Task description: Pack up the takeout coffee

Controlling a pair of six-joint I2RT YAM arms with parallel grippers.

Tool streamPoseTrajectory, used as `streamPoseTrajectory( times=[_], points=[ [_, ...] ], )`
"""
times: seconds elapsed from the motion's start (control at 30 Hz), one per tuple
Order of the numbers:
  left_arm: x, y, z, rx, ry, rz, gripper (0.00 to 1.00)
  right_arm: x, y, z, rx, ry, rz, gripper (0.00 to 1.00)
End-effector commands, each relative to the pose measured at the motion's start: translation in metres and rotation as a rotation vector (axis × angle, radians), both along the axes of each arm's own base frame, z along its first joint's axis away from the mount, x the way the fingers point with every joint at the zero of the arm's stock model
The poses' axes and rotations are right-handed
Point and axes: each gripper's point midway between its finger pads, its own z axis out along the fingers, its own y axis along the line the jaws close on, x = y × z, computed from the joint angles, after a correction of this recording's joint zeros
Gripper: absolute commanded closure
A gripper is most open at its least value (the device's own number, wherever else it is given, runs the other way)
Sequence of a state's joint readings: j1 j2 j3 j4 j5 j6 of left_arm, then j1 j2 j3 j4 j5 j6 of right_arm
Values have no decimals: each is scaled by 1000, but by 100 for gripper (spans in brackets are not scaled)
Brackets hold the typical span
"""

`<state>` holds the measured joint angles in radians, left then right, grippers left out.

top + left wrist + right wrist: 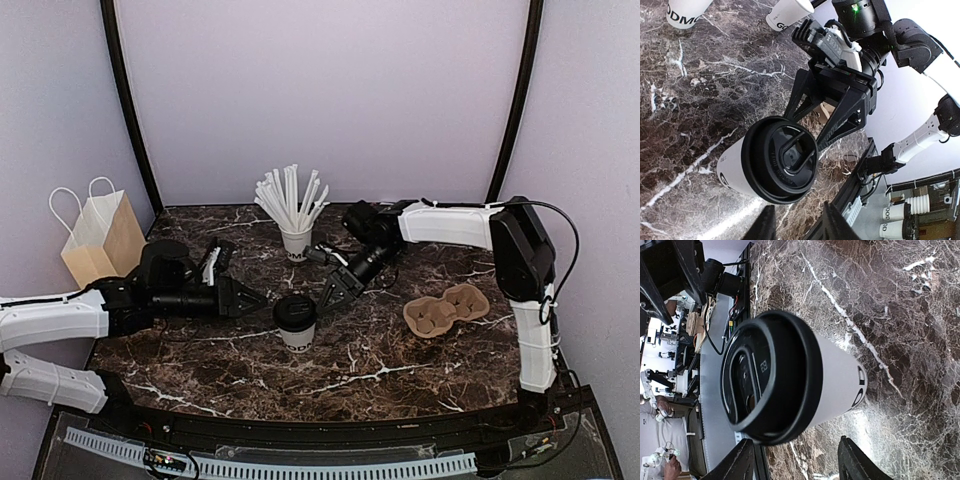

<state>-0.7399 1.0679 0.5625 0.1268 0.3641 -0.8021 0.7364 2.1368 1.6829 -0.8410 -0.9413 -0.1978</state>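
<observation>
The takeout coffee, a white paper cup with dark lettering and a black lid, stands upright on the marble table near the middle. It shows large in the left wrist view and the right wrist view. My left gripper is open just left of the cup, jaws pointing at it, empty; in its own view its jaw tips sit below the cup. My right gripper is open just right of the cup, above lid height, empty; its jaw tips stand apart from the cup.
A white cup full of white straws stands behind the coffee. A brown cardboard cup carrier lies at the right. A brown paper bag with white handles stands at the far left. Another white cup shows beside the straw cup.
</observation>
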Motion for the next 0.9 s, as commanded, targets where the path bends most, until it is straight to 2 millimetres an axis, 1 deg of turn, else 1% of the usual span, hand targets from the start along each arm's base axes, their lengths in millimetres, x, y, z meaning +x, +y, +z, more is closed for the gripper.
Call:
streamPoseTrajectory(
  times=[0.0,0.03,0.07,0.1,0.13,0.17,0.23,0.3,0.33,0.37,0.43,0.47,0.5,0.53,0.57,0.67,0.77,0.87],
  points=[
    [3,1,8,30,-51,-2,60,-1,-3,6,10,-16,6,41],
    [4,1,6,39,-54,-4,55,-1,-4,6,5,-16,5,41],
    [6,-1,8,50,-71,-15,52,-2,-5,5,2,-14,2,41],
    [11,-3,10,64,-80,-13,45,-3,-6,4,-3,-15,2,41],
    [12,-3,6,99,-90,-24,42,-4,-8,4,-7,-15,0,41],
    [19,-5,8,122,-107,-16,38,-6,-10,4,-9,-15,0,41],
    [28,-8,5,176,-138,-25,36,-7,-13,3,-16,-31,-5,41],
    [34,-13,3,208,-147,-47,35,-6,-16,4,-24,-60,-16,41],
    [35,-14,-4,235,-128,-58,35,-5,-17,6,-23,-75,-24,41],
    [36,-17,0,232,-128,-63,35,-3,-18,8,-23,-89,-29,40],
    [33,-17,-7,243,-104,-65,35,1,-18,13,-20,-123,-33,40],
    [31,-16,-5,234,-108,-58,34,3,-18,16,-19,-140,-32,40],
    [26,-14,-13,241,-98,-53,34,5,-17,18,-14,-158,-31,40],
    [24,-15,-7,220,-118,-51,33,8,-16,20,-7,-169,-30,40],
    [23,-12,-14,219,-105,-37,33,9,-13,21,1,-174,-28,39],
    [18,-14,-23,224,-75,-40,32,13,-5,23,20,-152,-11,39],
    [17,-21,-25,235,-76,-53,32,11,0,25,34,-122,9,39],
    [19,-25,-29,250,-73,-55,32,9,2,27,40,-120,17,39]
  ],
)
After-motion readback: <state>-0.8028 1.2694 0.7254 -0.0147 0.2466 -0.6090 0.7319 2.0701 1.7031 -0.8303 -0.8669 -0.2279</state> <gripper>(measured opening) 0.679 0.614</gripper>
